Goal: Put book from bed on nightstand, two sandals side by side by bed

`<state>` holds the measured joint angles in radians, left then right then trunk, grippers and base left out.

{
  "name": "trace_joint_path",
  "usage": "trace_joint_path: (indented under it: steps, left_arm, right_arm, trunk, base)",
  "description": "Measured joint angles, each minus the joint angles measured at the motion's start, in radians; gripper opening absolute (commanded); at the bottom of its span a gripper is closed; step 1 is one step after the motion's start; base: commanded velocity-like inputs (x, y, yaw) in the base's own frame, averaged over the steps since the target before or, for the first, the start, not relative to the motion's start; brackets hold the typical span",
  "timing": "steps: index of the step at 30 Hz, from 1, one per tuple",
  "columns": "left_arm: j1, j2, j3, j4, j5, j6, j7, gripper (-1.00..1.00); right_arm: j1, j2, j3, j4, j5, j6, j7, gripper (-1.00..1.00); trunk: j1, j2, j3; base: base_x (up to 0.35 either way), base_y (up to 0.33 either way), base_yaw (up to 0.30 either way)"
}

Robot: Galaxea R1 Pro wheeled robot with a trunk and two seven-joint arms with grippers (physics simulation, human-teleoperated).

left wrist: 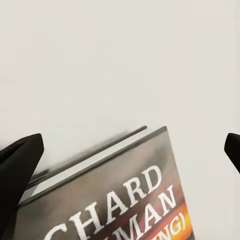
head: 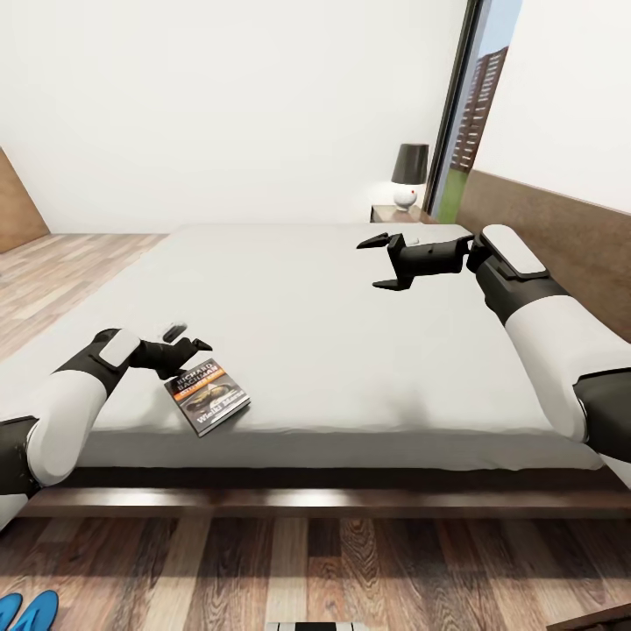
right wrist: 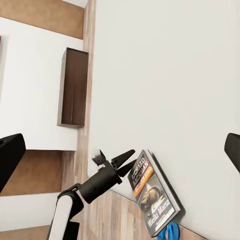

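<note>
Left claw [head: 191, 340] I see with its jaws spread, hovering just over the book [head: 208, 398], at the end of the cover with the author's name; it grips nothing. From the left wrist camera, the book [left wrist: 115, 200] lies between the two dark fingertips [left wrist: 20, 170], flat on the mattress. It rests on the bed [head: 333, 298] near the front edge, toward the front left corner, slightly rotated. Right claw [head: 383, 263] is released too, jaws wide apart, held in the air above the right half of the bed, well apart from the book. Sandals [head: 26, 611] I see as two blue shapes on the wooden floor, at the lower left corner of the head view, close together. Nightstand [head: 396, 213] stands beyond the far right corner of the bed, with a lamp [head: 408, 173] on top
</note>
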<state>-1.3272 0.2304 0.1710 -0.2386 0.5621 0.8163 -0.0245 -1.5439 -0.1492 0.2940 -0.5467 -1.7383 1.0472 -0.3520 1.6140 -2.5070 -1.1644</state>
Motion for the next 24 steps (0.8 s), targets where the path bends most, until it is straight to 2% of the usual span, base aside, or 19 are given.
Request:
trace_joint_path:
  steps: [24]
  left_arm:
    - [0.000,-0.001,0.000,0.000,0.001,0.000,0.000,1.00]
  right_arm:
    - [0.000,0.000,0.000,0.001,0.000,0.000,-0.001,1.00]
  trunk:
    - [0.000,0.000,0.000]
  base:
    - [-0.006,0.000,0.000]
